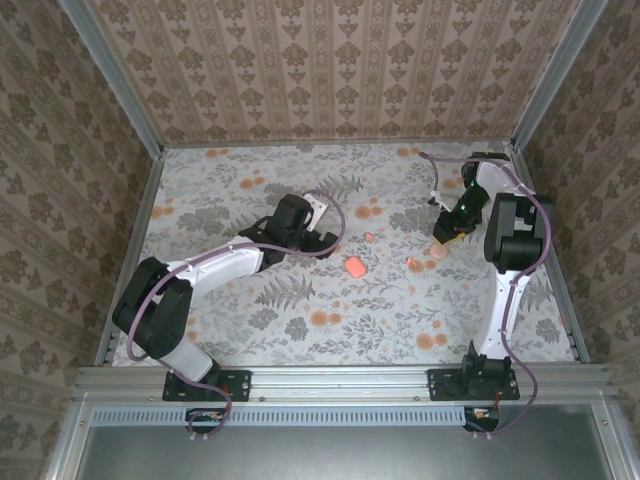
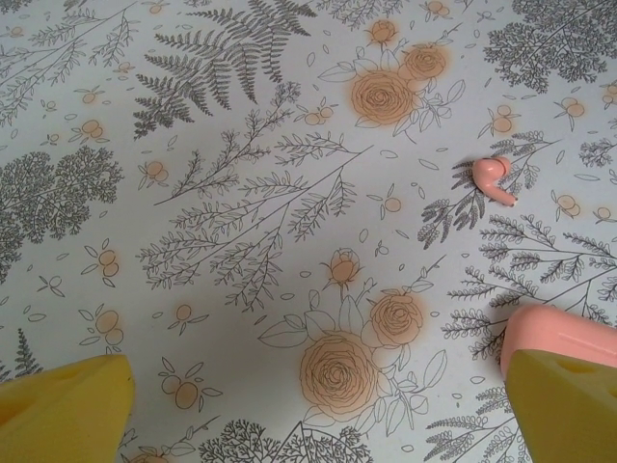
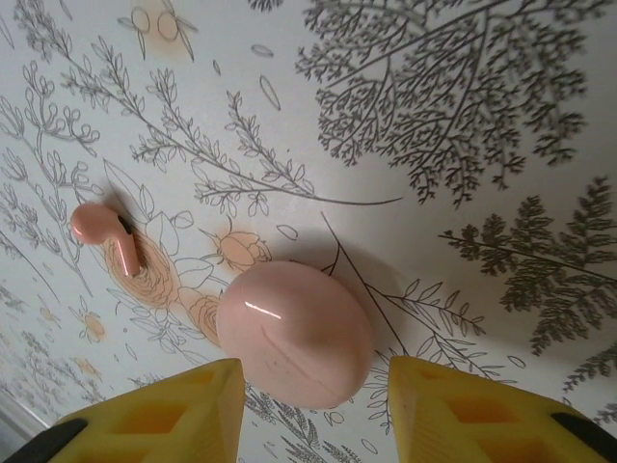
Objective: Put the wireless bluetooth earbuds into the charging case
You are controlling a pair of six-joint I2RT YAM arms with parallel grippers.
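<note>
A pale pink rounded object lies on the tabletop [image 3: 463, 241], between the fingers of the released right gripper [image 3: 313, 365].
Its yellow fingers [image 3: 154, 415] stand parted on either side of the object, with a sliver of gap on one side. One earbud [image 3: 104, 231] lies near it. The left gripper [image 2: 316, 362] gapes wide over the floral print. A second earbud [image 2: 494, 178] lies ahead of it, and a pink rounded body [image 2: 554, 338] sits partly hidden behind one fingertip; I cannot tell what it is.

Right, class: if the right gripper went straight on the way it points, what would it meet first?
Most likely the pale pink rounded object, lying just ahead of the right gripper between its parted jaws, with the table beneath. Depth is unclear.
</note>
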